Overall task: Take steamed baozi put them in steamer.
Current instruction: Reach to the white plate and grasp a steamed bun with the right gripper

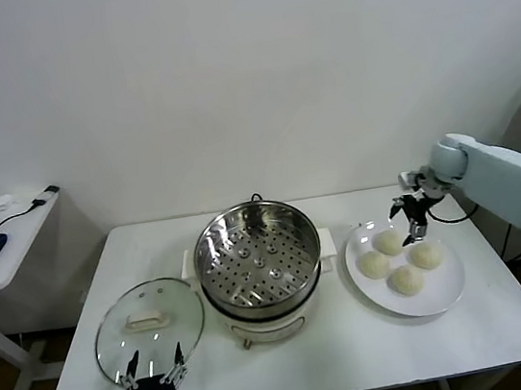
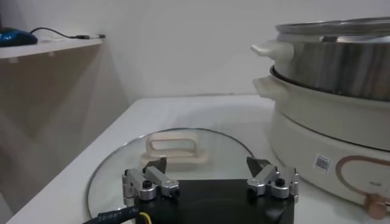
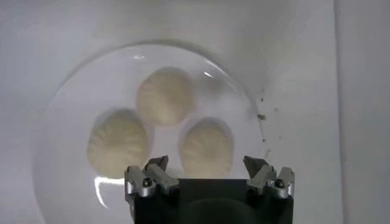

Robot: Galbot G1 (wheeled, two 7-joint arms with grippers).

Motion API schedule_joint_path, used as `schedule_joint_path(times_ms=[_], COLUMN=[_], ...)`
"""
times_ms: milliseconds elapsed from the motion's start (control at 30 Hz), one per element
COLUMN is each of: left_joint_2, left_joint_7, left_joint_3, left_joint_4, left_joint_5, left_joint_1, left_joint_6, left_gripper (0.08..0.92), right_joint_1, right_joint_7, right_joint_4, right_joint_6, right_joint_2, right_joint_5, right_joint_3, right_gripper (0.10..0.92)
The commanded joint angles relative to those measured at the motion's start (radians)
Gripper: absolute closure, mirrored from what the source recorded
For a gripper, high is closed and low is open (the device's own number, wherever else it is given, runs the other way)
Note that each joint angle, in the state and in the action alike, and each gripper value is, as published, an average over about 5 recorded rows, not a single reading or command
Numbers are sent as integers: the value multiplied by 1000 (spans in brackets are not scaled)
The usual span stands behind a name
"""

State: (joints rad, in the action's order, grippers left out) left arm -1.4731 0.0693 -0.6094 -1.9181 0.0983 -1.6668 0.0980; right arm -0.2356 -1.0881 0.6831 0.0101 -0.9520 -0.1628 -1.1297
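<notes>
Glass lid (image 1: 149,327): lay flat on table (image 1: 313,362), beside steamer.
Left gripper (image 1: 152,367): fingers spread, parked over lid's near edge.
Steamer (image 1: 261,271): mid-table, tray bare.
Baozi (image 1: 400,258): four on white plate (image 1: 449,293), right of steamer.
Right gripper (image 1: 409,209): fingers spread, above the buns.

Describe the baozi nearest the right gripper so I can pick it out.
Start at the steamer mid-table, then go to the white plate on its right. Of four baozi, it is the rearmost one, directly under the open right gripper.
</notes>
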Motion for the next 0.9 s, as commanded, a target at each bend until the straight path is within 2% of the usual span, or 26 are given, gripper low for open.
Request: schedule_joint_path(times_ms=[33, 433, 533, 700, 900], left_joint_2=[0, 0, 0, -2, -5], left_joint_7=[0, 2, 3, 5, 6], left_joint_3=[1, 4, 4, 5, 6], left_joint_4=[13, 23, 18, 14, 9], left_joint_5=[-2, -9, -9, -10, -15], left_joint_1=[2, 6, 5, 3, -2], left_joint_6=[-4, -6, -6, -5, -4], left_gripper=[177, 177, 177, 177, 177], right_joint_1=[23, 59, 60, 61, 26], right_joint_7=[3, 5, 2, -7, -7], right_joint_4=[-150, -217, -214, -202, -155], right_joint_6=[24, 26, 28, 31, 32], right_joint_2=[-107, -155, -154, -147, -124], right_joint_5=[39, 71, 71, 64, 37], right_joint_3=[-23, 31, 31, 31, 27], right_gripper=[203, 204, 241, 351, 372])
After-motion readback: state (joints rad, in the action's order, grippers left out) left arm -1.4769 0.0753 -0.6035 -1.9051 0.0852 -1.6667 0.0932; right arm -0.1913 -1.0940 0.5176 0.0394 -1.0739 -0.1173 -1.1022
